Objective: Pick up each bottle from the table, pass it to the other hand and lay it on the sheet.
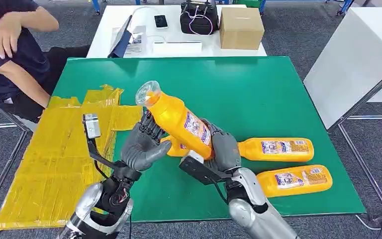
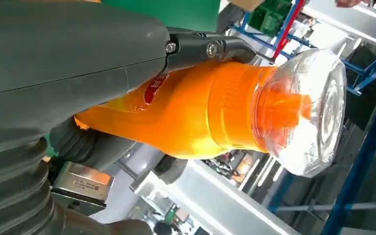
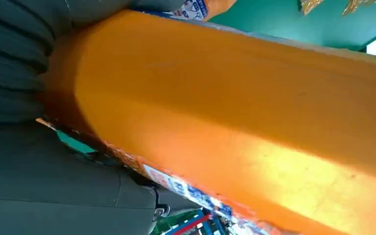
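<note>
- The right hand (image 1: 225, 148), not the left hand, is clasping one orange bottle (image 1: 176, 118) tilted above the green bench (image 1: 258, 89).
- Yellow sheet (image 1: 54, 159) is lying at the bench's left side.
- Two bottles (image 1: 278, 149) are lying right of the hands.

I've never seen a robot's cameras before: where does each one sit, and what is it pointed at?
Head view: high on the body, looking down at the green table; both arms and each robot hand show, left, right.
Left wrist view: behind the left robot hand, facing the held bottle and its clear cap.
Right wrist view: behind the right robot hand, against the bottle's side.
All three share that bottle.
</note>
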### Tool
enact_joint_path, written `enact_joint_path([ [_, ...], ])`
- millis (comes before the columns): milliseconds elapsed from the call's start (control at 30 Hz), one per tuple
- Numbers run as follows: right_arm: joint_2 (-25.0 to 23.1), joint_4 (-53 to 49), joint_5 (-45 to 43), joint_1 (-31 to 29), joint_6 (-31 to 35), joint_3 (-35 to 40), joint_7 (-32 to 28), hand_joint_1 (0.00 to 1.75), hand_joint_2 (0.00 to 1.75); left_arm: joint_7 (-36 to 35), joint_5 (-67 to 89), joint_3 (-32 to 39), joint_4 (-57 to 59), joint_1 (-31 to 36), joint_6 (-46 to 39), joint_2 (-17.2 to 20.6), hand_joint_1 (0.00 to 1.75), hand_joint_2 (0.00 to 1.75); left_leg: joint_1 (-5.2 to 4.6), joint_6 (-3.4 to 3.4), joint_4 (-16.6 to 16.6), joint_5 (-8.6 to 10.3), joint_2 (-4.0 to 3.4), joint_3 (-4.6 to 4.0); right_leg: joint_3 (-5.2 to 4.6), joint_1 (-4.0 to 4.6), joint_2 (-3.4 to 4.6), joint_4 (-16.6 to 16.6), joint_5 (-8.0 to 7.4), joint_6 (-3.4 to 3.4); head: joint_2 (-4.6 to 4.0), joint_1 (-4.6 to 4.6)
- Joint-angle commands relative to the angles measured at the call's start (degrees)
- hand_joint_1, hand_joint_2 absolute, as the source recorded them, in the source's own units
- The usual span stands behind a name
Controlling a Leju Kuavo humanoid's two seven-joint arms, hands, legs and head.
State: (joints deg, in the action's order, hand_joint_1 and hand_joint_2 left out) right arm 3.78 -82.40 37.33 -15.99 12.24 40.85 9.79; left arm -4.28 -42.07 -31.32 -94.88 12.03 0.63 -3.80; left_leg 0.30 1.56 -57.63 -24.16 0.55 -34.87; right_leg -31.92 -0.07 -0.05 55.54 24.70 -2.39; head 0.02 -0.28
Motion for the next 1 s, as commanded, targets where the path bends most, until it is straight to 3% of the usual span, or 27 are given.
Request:
enact_joint_path([
  [33, -1.7, 6.0, 0.7, -4.3, -0.8, 5.7, -0.3, 1.75, 1.75, 0.4, 4.1, -7.1, 4.1, 3.5, -1.5, -0.6, 0.00, 1.75, 0.01, -0.04, 0.0, -0.04, -0.09, 0.10, 0.10, 0.01, 0.05, 0.0, 0.03, 0.02, 0.00, 0.02],
  [733, -2.8, 10.7, 1.9, -5.9, 0.4, 8.3, -0.7, 1.75, 1.75, 1.1, 9.5, -11.7, 6.2, 4.8, -4.6, -2.3, 0.00, 1.75, -0.01, -0.03, 0.0, -0.05, -0.05, 0.09, 0.09, 0.00, 0.02, 0.0, 0.04, 0.01, 0.00, 0.00],
  [1000, -4.0, 16.1, 9.2, -8.8, 1.7, 13.1, 0.3, 1.75, 1.75, 0.6, 9.0, -13.3, 6.7, 6.2, -6.5, -3.3, 0.00, 1.75, 0.02, -0.05, 0.0, -0.06, -0.06, 0.14, 0.14, 0.02, 0.02, 0.0, 0.05, 0.02, 0.00, 0.02],
])
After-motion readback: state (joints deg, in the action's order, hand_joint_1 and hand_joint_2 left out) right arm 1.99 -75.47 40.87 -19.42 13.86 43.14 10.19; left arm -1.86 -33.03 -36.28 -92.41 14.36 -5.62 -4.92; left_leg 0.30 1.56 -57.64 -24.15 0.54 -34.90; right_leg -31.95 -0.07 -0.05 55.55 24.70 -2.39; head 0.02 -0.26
